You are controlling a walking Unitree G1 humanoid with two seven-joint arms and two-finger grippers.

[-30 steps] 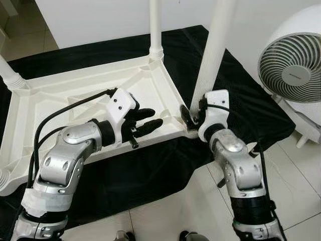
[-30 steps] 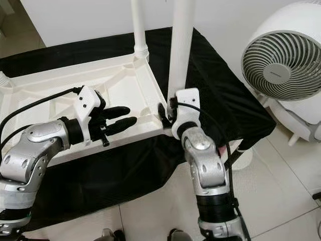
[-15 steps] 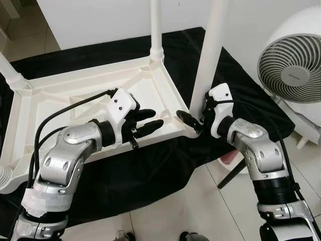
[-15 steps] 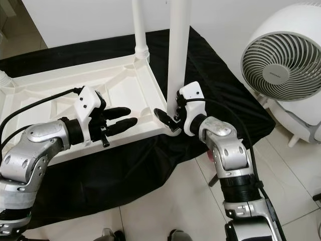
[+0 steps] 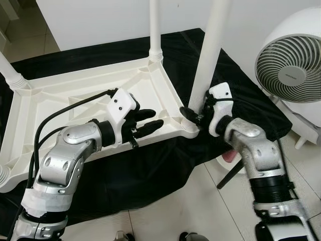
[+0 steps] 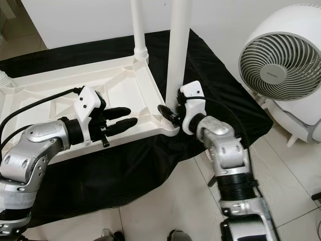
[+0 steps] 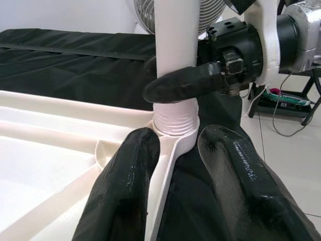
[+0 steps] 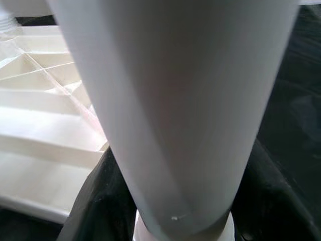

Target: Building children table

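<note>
A: What's lying in front of the robot?

B: The biggest thing is the black cloth [image 5: 150, 170], draped over some support and hanging down toward the tiled floor [image 5: 175, 216]. On it the white table top [image 5: 60, 95] is lying upside down, ribs facing up. Off beyond the cloth's right edge a white fan [image 5: 291, 65] is standing.

A: And the legs?

B: One leg [image 5: 154, 30] is standing at the top's far right corner, and another leg stub [image 5: 11, 75] is showing at its far left corner. The leg being worked on [image 5: 213, 50] is rising from the near right corner socket [image 5: 189, 126].

A: What are the grippers doing?

B: The right gripper [image 5: 193, 114] is closing its fingers around that leg just above the socket. The left wrist view is showing one black finger [image 7: 185, 83] lying across the leg's front, above the ribbed collar [image 7: 174, 120]. The left gripper [image 5: 148, 122] is hovering above the top by its near rim, fingers slightly apart; I'd guess it's meant to brace the rim, though I can't make out real contact.

A: What could go wrong?

B: In my judgement, the leg is looking slightly tilted. If the right gripper is turning it while it's leaning, the thread could cross and jam. As the left gripper isn't pinning the rim, the whole top could be sliding on that slick cloth.
</note>
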